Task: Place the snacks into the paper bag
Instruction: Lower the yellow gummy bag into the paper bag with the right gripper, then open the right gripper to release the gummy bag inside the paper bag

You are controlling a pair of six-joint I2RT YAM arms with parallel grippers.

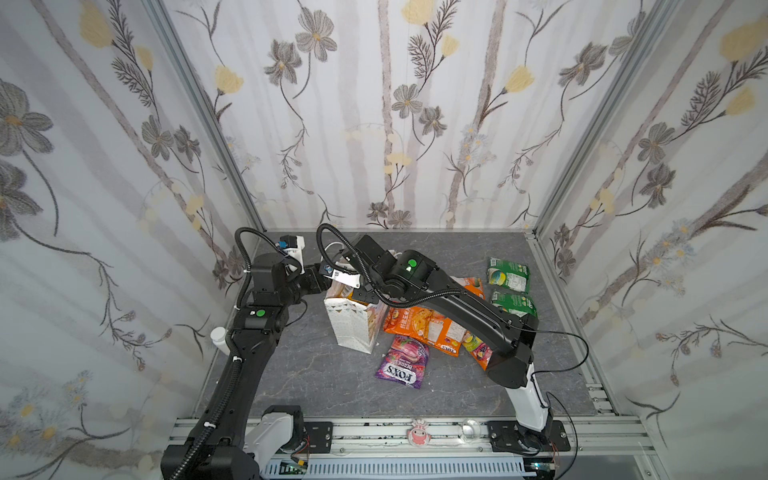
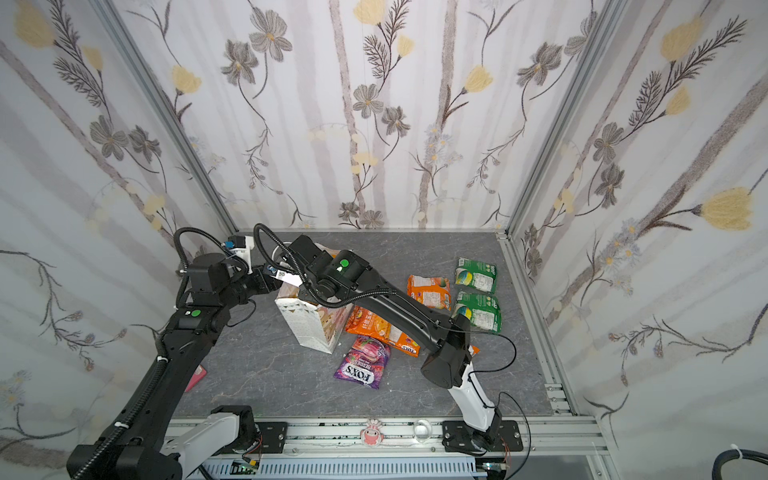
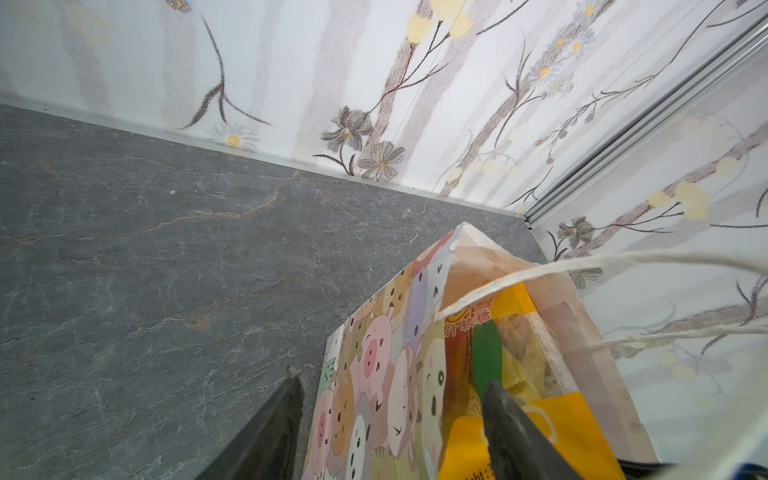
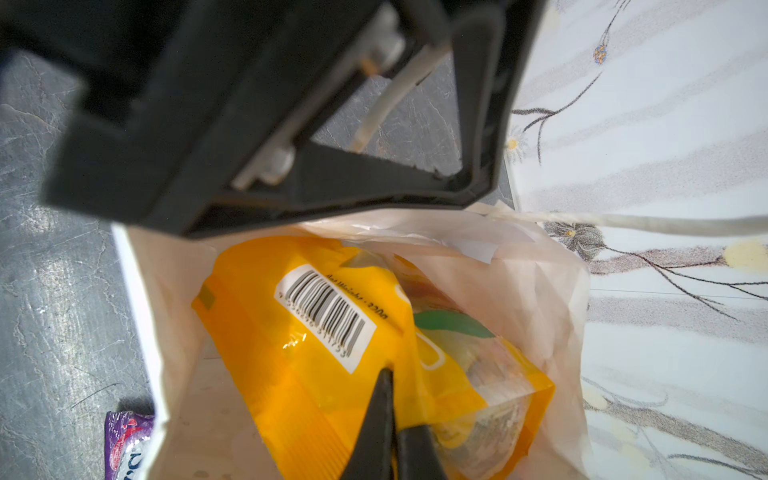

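Note:
The white paper bag point(image 1: 349, 324) point(image 2: 305, 322) stands upright left of the middle, its cartoon-animal side point(image 3: 374, 374) in the left wrist view. My left gripper point(image 3: 392, 378) is open and straddles that wall at the rim, one finger outside and one inside. Inside the bag point(image 4: 519, 291) is a yellow packet point(image 4: 291, 332) point(image 3: 573, 432), and my right gripper point(image 4: 397, 399) is shut on a fold of it. On the table lie a purple FOX'S bag point(image 1: 401, 361), a large orange packet point(image 1: 424, 326), a smaller orange one point(image 2: 428, 291) and two green packets point(image 1: 509, 274) point(image 1: 513, 303).
The right arm point(image 1: 478, 316) stretches over the orange packets, half covering a small colourful packet point(image 1: 478, 349). A white bottle point(image 1: 218, 334) sits at the table's left edge beside the left arm. Flowered walls close three sides, and a metal rail point(image 1: 374, 432) runs along the front.

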